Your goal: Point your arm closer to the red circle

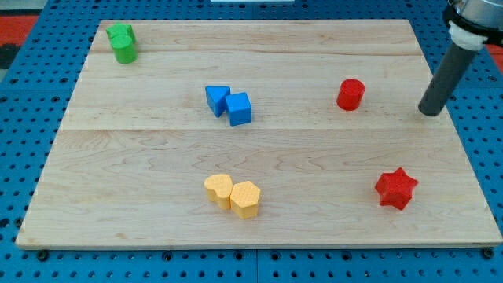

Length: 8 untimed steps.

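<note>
At the view's right edge: my tip sits on the counter, near the red circle but apart from it — bare wood between.
Tool state: plain rod, no jaws — nothing to open or close, holding nothing.
Red circle: upper right of the counter, upright, alone; the tip lies to its right and a touch lower.
Risk 1: overshoot. Coming in w/ too long a stroke would knock the red circle toward the view's left; job is to close in, not shove.
Risk 2: drifting toward the view's bottom heads for the red star — wrong red block.
Risk 3: tip is close to the counter's right edge; a stray move rightward leaves the wood.
Others: blue blocks, yellow blocks, green blocks — well apart, prob. safe.
</note>
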Each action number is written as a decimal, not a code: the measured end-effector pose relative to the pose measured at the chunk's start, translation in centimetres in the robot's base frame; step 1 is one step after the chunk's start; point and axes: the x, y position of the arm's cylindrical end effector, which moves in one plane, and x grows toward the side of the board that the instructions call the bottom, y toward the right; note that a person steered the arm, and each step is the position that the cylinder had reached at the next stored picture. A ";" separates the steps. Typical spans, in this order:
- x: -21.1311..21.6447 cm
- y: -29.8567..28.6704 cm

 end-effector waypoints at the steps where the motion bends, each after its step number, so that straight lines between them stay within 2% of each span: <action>1: -4.7 -2.1; 2: -7.4 -3.0; 4: -9.8 -4.1; 5: -5.2 -4.7; 7: -4.9 -8.5; 8: -9.7 -9.6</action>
